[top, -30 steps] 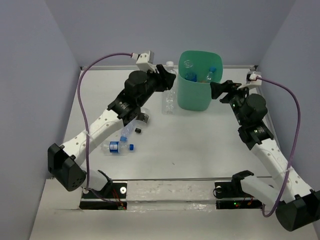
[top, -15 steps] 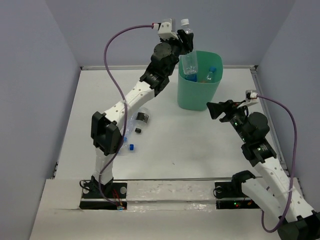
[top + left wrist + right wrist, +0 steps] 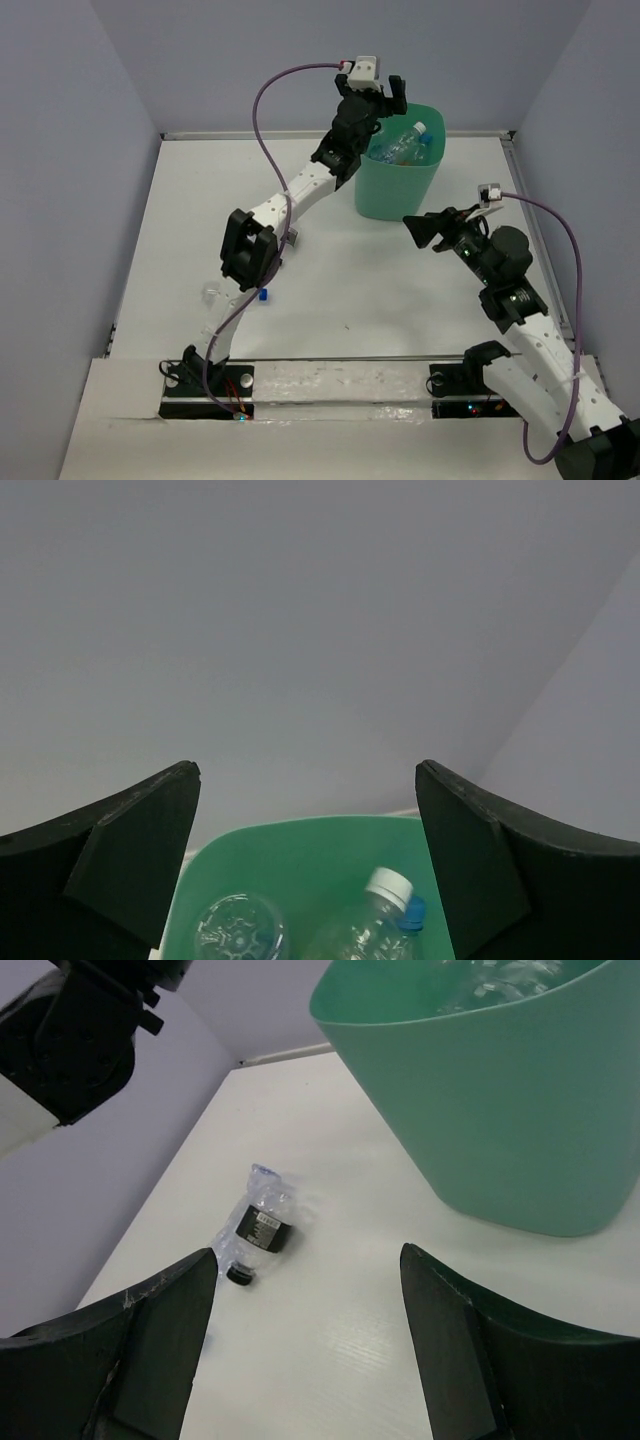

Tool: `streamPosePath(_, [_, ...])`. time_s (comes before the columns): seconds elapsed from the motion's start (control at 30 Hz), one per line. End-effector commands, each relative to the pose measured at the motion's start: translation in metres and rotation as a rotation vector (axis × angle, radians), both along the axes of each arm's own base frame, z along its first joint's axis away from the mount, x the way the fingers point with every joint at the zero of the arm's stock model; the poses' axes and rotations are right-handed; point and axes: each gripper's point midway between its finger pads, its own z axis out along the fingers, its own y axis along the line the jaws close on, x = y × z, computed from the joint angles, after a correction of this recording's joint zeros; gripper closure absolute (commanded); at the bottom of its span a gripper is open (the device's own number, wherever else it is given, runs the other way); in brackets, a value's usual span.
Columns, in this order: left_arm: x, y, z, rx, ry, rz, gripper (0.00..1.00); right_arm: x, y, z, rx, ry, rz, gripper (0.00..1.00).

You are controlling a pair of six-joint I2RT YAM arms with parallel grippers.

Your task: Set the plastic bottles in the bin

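Note:
The mint-green bin [image 3: 398,190] stands at the back of the table and holds several plastic bottles [image 3: 404,144]. My left gripper [image 3: 388,98] hangs open just above its rim with nothing between its fingers. The left wrist view looks down into the bin [image 3: 300,855] at a white-capped bottle [image 3: 384,892] and another bottle's clear base [image 3: 240,930]. My right gripper [image 3: 308,1255] is open and empty, well above the table beside the bin [image 3: 500,1110]. A crushed bottle with a black label and black cap [image 3: 258,1225] lies ahead of it.
Another clear bottle [image 3: 213,292] with a blue cap [image 3: 262,296] lies near the left arm's elbow, which partly hides it. Grey walls close in the table on the left, back and right.
The left arm lifted a bottle from beside the bin to above it and opened; the bottle now lies in the bin. The right gripper drew back from the bin, towards the table's middle.

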Motion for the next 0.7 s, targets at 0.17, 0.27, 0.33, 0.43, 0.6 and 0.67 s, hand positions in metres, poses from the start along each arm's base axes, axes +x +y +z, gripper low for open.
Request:
streamPosePath(0.17, [-0.114, 0.071, 0.207, -0.091, -0.251, -0.087, 0.01, -0.01, 0.058, 0.011, -0.046, -0.048, 0.247, 0.21])
streamPosePath(0.27, [-0.157, 0.108, 0.228, -0.074, -0.203, -0.089, 0.01, -0.022, 0.108, 0.006, -0.102, -0.041, 0.383, 0.21])
streamPosePath(0.33, [-0.163, 0.115, 0.195, 0.005, -0.078, -0.092, 0.01, -0.027, 0.138, 0.011, -0.136, -0.062, 0.453, 0.21])
streamPosePath(0.43, [-0.194, 0.145, 0.16, 0.035, 0.081, -0.09, 0.01, -0.036, 0.194, -0.009, -0.205, -0.034, 0.583, 0.21])
streamPosePath(0.6, [-0.262, 0.215, 0.094, 0.043, 0.215, -0.033, 0.01, -0.055, 0.277, -0.067, -0.407, -0.019, 0.781, 0.21])
streamPosePath(0.67, [-0.29, 0.253, 0.091, -0.003, 0.207, 0.03, 0.01, -0.058, 0.3, -0.064, -0.445, -0.047, 0.834, 0.18])
